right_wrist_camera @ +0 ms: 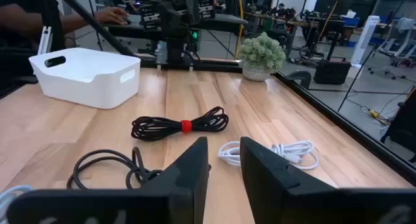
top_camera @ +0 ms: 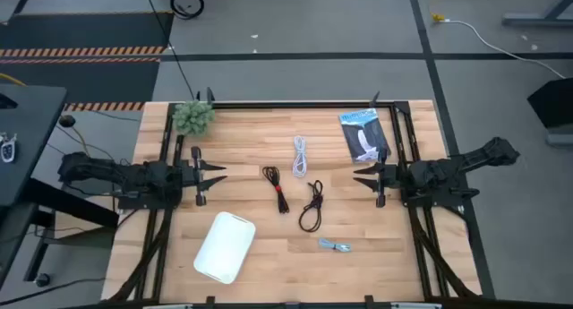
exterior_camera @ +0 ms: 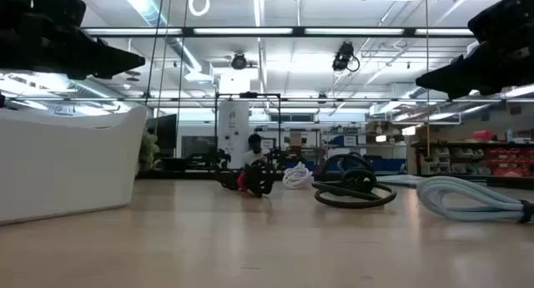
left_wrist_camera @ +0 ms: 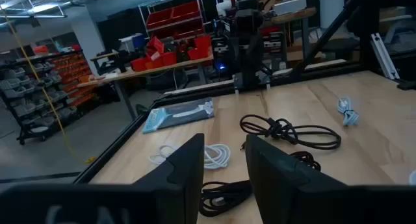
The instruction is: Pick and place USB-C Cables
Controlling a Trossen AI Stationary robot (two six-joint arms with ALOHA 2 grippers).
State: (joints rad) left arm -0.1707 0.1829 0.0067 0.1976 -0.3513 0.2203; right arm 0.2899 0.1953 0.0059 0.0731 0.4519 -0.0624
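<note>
Four coiled cables lie flat mid-table: the white one (top_camera: pixel 302 154), the black one with a red tie (top_camera: pixel 276 188), the plain black one (top_camera: pixel 312 206) and the short silvery-grey one (top_camera: pixel 335 246). In the right wrist view the red-tied cable (right_wrist_camera: pixel 179 125) lies ahead, with the white cable (right_wrist_camera: pixel 273 152) and the plain black cable (right_wrist_camera: pixel 107 169) nearer. My left gripper (top_camera: pixel 213 175) hovers open left of the cables. My right gripper (top_camera: pixel 363 177) hovers open to their right. Neither touches anything.
A white rounded tray (top_camera: pixel 225 246) sits near the table's front-left. A black-and-blue packet (top_camera: pixel 364 134) lies at the far right and a small plant (top_camera: pixel 193 116) at the far-left corner. A person's hand (right_wrist_camera: pixel 110 16) shows beyond the table.
</note>
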